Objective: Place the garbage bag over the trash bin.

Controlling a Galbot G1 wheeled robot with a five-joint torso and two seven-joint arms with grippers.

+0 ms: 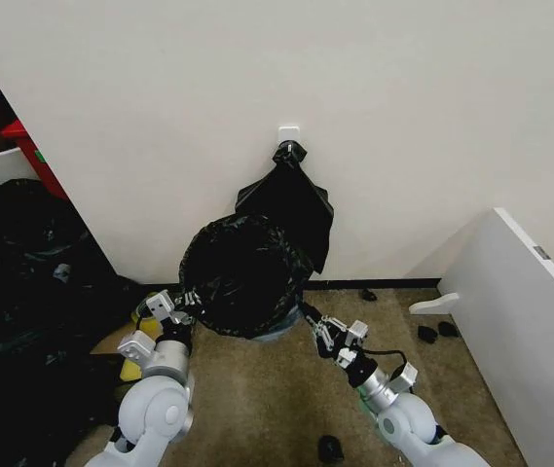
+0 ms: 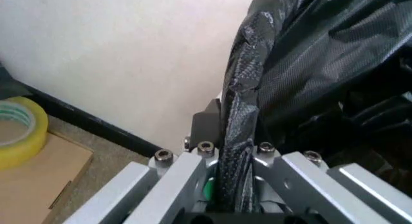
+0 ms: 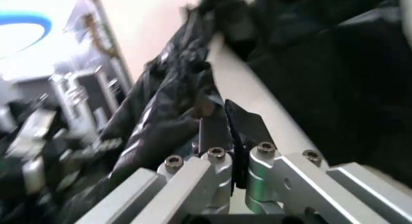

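Left gripper point(image 1: 187, 304) at 9 o'clock, right gripper point(image 1: 312, 322) at 4: both clamp garbage bag point(image 1: 242, 272); thin film may tear or slip off trash bin point(image 3: 248, 86).

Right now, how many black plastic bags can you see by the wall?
2 for sure. One hangs from a white hook on the wall; the other is stretched over the bin, held by the left gripper and right gripper. The dark heap at left may hide more.

Brownish carpet floor point(image 1: 257, 389) with the bag-covered trash bin point(image 1: 244, 275) at center, cardboard point(image 1: 111, 342) lower left, small dark bits point(image 1: 329, 449) scattered right.
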